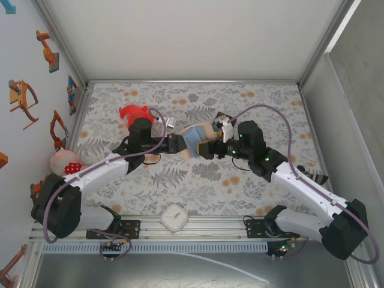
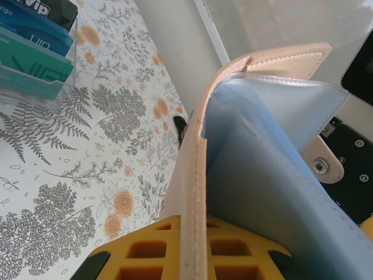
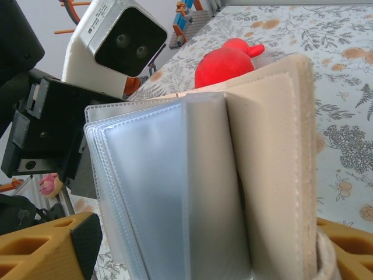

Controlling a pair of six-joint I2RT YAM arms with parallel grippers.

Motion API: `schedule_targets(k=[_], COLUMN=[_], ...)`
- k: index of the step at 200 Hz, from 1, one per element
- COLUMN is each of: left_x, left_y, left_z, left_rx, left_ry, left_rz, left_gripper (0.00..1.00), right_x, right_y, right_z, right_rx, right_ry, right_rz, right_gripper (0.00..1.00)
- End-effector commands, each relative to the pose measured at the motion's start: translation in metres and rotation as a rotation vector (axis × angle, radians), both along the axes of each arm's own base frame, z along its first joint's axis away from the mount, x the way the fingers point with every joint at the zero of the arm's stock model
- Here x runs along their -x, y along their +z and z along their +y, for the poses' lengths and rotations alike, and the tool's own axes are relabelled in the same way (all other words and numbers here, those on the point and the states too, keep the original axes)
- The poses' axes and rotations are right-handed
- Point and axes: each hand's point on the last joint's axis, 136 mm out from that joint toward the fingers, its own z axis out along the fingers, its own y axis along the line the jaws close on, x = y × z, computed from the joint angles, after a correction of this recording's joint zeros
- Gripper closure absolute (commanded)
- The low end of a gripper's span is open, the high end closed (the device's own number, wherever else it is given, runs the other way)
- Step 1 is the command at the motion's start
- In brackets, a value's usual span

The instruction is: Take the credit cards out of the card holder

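Two tools meet at the centre of the top view, above the floral surface. The left tool and the right tool each have yellow fingers pressed against the tan card holder, which is spread open between them, showing its blue lining and clear sleeves. At the upper left of the left wrist view, the credit cards stand tiered in a clear rack, one dark and the others teal, printed "VIP".
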Motion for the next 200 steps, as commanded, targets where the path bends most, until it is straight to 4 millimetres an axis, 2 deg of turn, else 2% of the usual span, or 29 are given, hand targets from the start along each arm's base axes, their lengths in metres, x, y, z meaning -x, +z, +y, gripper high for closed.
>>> schedule_targets(k=[1,64,150,200], left_x=[0.002,0.0,-0.002,-0.003], left_y=[0.019,0.02,0.019,0.017], left_z=[0.0,-0.002,-0.005,-0.007], left_rx=[0.053,0.06,0.069,0.075], left_ry=[-0.02,-0.018,-0.023,-0.03], left_rz=[-0.045,-0.041,-0.028,-0.014], left_gripper=[1.0,1.0,1.0,1.0], right_x=[-0.004,-0.004,0.0,-0.004], right_y=[0.0,-0.015,-0.021,-0.027], right_z=[-0.001,-0.002,-0.001,-0.002], right_rx=[-0.006,0.059,0.096,0.112], right_ry=[-0.013,0.006,0.044,0.027], right_rz=[-0.005,0.003,-0.015,-0.004], right_gripper=[0.19,0.09,0.08,0.08])
